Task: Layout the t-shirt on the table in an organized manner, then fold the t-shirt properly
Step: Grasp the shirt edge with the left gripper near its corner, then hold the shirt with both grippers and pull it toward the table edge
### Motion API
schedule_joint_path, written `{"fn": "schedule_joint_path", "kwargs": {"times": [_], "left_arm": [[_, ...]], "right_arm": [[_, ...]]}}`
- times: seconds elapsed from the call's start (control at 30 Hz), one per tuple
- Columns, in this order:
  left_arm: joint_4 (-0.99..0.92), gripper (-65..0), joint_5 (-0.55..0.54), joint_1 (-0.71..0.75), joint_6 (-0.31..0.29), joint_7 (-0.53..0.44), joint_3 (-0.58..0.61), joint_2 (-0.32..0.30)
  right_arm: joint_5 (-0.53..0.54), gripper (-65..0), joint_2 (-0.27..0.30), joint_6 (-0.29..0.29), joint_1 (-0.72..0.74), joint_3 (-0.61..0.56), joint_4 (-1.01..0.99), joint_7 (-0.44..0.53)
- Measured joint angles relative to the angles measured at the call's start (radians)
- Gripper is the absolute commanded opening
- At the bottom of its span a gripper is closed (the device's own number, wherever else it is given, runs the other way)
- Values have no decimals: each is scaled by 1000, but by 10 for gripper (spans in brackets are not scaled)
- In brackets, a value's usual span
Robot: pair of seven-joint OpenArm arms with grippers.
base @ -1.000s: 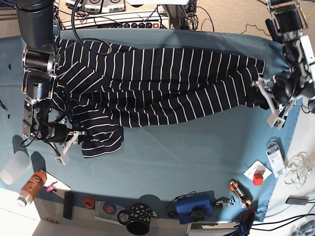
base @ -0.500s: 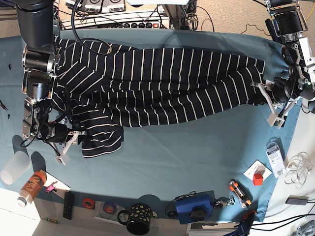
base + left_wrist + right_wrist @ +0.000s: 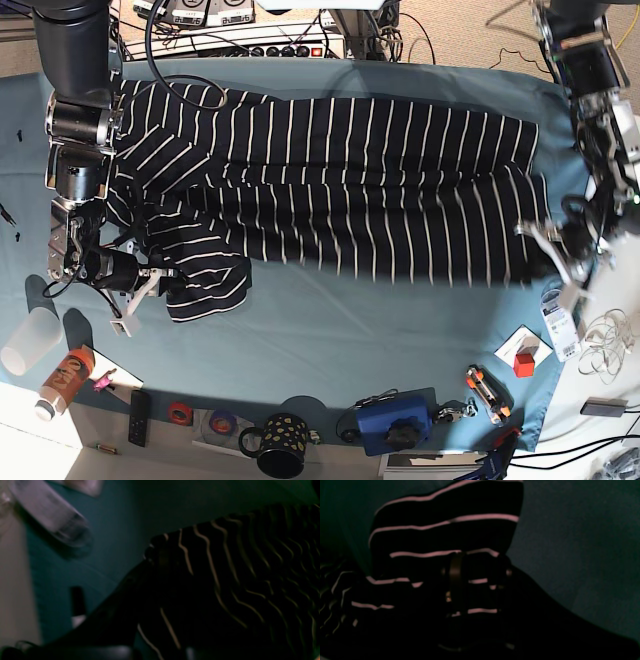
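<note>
**Both arms at the t-shirt's ends**

Your left fingers (image 3: 556, 262) are pinched closed on the hem corner of the t-shirt (image 3: 330, 190), raised above the tabletop's (image 3: 350, 320) edge; that arm reaches down from the far corner with its forearm nearly along the table's side. Your right fingers (image 3: 150, 285) sit part-way apart with bunched sleeve cloth between them; a firm grip cannot be told. That arm hangs from above, wrist bent inward. The shirt lies stretched across the far half of the tabletop. A dotted mug (image 3: 282, 445) and a clear cup (image 3: 30, 340) stand near the front; their contents aren't visible.
</note>
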Motion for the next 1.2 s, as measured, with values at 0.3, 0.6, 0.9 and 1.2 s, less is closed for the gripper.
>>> {"fn": "schedule_joint_path", "kwargs": {"times": [0.3, 0.6, 0.9, 1.2], "left_arm": [[-168, -650, 17, -48, 0, -45, 1, 1], [-171, -650, -5, -51, -50, -48, 1, 0], [-171, -650, -3, -50, -53, -136, 2, 0], [-213, -650, 237, -123, -25, -355, 248, 0]], "right_arm": [[-19, -457, -3, -4, -5, -1, -4, 89], [-125, -650, -50, -46, 0, -1, -4, 138], [-174, -650, -47, -100, 80, 64, -8, 198], [-346, -650, -47, -222, 113, 72, -7, 371]]}}
